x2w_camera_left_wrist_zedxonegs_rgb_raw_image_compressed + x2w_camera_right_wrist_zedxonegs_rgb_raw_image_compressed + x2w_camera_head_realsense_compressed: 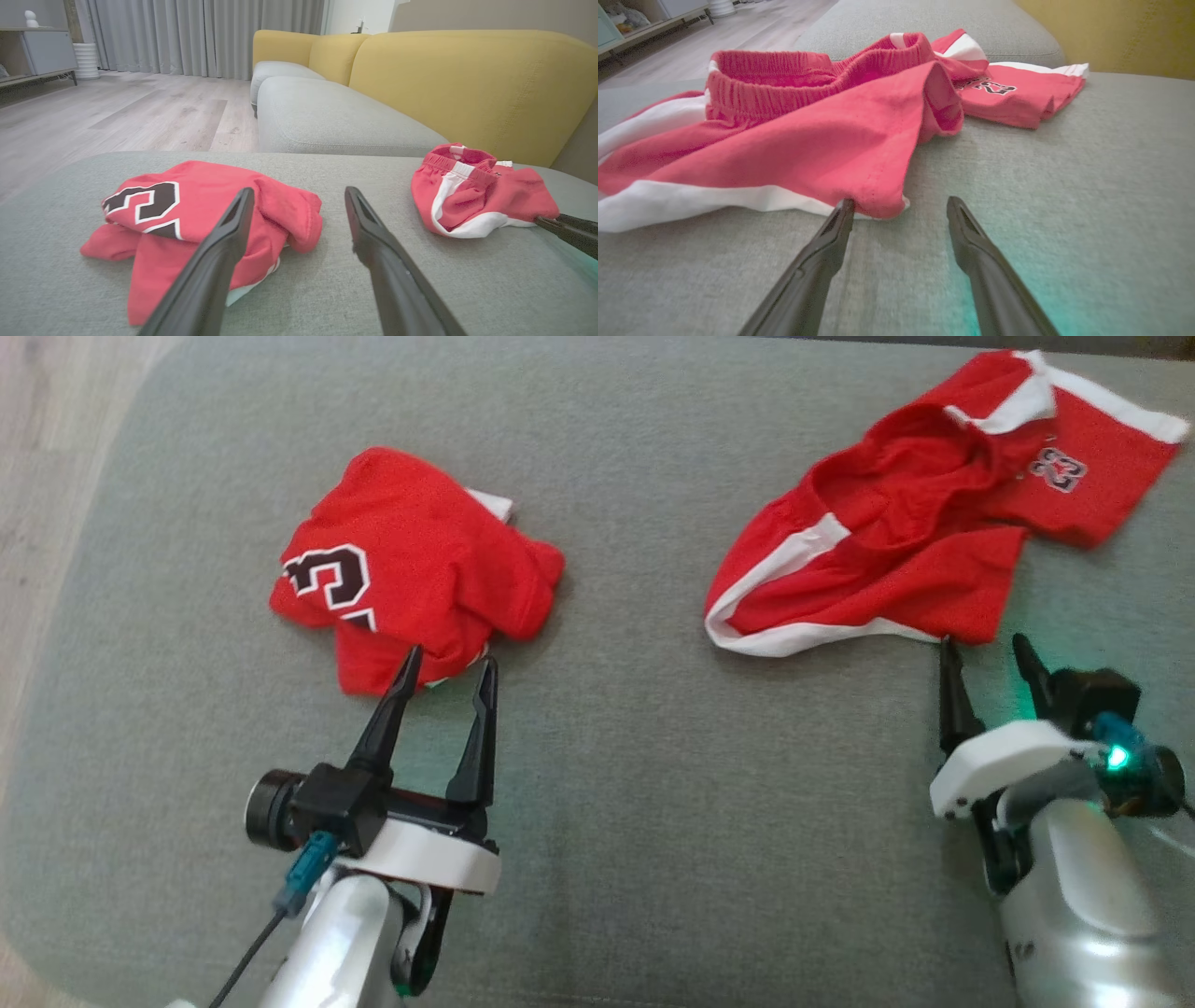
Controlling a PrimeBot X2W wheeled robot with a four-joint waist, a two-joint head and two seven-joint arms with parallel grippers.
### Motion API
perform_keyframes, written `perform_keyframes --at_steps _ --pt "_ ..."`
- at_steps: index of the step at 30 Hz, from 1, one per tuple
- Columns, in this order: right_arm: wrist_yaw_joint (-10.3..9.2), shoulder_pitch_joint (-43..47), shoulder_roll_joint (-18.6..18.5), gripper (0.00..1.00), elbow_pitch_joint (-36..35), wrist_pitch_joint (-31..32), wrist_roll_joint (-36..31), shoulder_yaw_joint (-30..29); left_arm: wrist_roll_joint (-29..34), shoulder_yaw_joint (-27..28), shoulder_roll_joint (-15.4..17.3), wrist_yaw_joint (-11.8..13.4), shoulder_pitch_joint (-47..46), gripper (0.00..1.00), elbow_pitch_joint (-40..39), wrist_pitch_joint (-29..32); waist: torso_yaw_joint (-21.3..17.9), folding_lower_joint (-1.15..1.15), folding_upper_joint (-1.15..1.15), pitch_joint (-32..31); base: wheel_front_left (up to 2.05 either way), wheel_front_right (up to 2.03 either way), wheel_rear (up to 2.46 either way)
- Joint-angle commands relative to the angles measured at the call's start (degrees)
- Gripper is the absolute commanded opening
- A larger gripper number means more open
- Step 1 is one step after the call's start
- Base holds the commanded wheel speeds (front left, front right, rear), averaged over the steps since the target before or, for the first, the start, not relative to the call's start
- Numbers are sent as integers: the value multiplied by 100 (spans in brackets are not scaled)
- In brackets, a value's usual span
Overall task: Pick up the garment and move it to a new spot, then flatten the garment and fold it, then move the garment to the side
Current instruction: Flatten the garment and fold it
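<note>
The jersey [411,560], red with a black-and-white number, lies crumpled on the grey cushion [635,775] at about ten o'clock in the head view. The shorts [887,551], red with white trim, lie rumpled at about two o'clock, well apart from the jersey, with the waistband gaping.

The left gripper [452,659] rises from seven o'clock, its fingers spread wide with nothing between them, and its tips are at the jersey's six-o'clock edge. In the left wrist view one finger overlaps the jersey [210,200] and the other stands over bare cushion. Whether either tip touches the cloth cannot be told.

The right gripper [984,642] comes in from four o'clock, equally wide and empty. In the right wrist view [900,203] one tip sits right at the hem corner of the shorts [808,135], and the other is over bare cushion washed in a green glow.

In the left wrist view, beyond the cushion, a yellow sofa [467,79] stands at one o'clock. A wood floor [117,112] and a grey curtain [196,37] lie toward eleven.
</note>
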Motion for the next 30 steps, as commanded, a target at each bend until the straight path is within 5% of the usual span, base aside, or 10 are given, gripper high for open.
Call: perform_keyframes --at_steps 1,14,15,16,17,22,30 --pt "39 -256 -8 100 -15 -52 -14 57 63 190 7 -24 -266 100 -159 -46 103 -1 0 91 0 0 0" --pt "39 -1079 -7 100 1443 -242 33 -183 117 217 -30 -42 -268 100 -111 -46 197 -1 0 134 0 0 0" --pt "39 -1128 -7 91 1552 -240 61 -127 117 219 -33 -39 -270 100 -105 -46 188 -1 0 131 0 0 0" --pt "39 -1173 -7 23 1644 -246 84 -83 115 225 -35 -36 -272 100 -102 -46 175 -1 0 128 0 0 0" --pt "39 -1212 -7 0 1720 -257 106 -45 113 235 -37 -31 -269 100 -98 -46 156 -1 0 117 0 0 0" --pt "39 -1213 -7 0 1727 -374 18 -226 109 311 -42 -18 -182 100 -71 -46 -13 -1 0 -65 0 0 0" --pt "39 -542 -44 0 1002 -245 -604 -1554 106 459 -41 -24 39 100 -87 -46 -464 -1 0 -608 0 0 0"
